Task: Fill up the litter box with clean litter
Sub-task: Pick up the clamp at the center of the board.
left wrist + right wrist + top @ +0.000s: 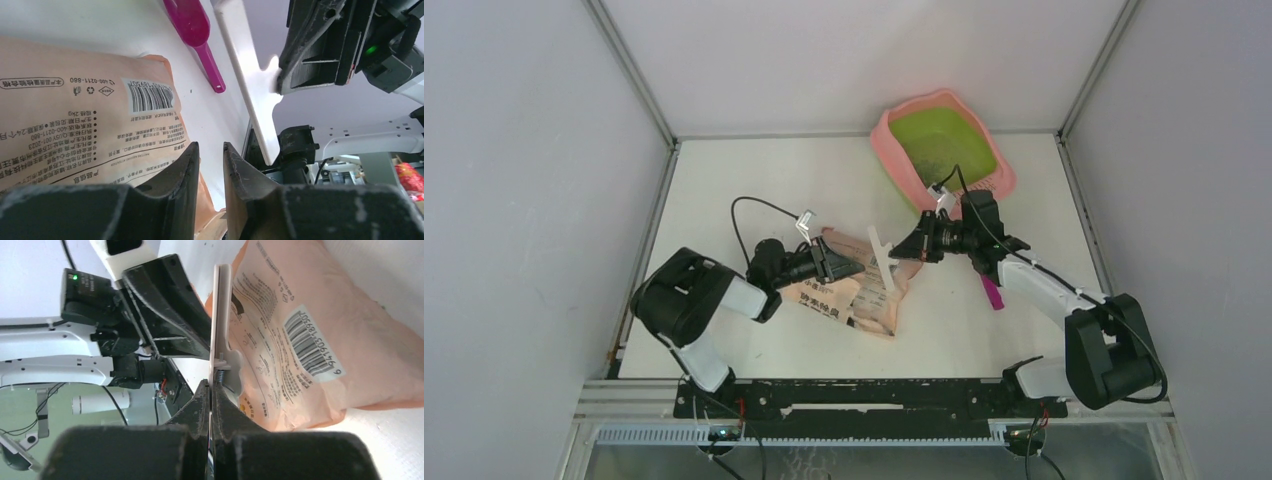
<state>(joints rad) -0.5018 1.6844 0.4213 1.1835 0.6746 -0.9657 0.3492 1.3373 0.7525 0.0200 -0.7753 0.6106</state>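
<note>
The litter box [886, 140], pink-rimmed with a lime-green basin, stands at the back right. Dark specks of litter [941, 163] lie in the basin. A peach-pink printed bag [854, 298] lies flat mid-table. Above it a long white clip [882, 258] is held in the air. My right gripper [210, 385] is shut on the clip [221, 305] above the bag [310, 340]. My left gripper [211, 146] stands slightly open at the bag's [75, 115] corner, a narrow gap between its fingers, with bag edge showing low in that gap. The clip [250, 75] rises just beyond it.
A magenta scoop [992, 293] lies on the table beside the right arm and also shows in the left wrist view [192, 25]. White walls with metal frame posts close in the table on three sides. Both arms meet over the bag.
</note>
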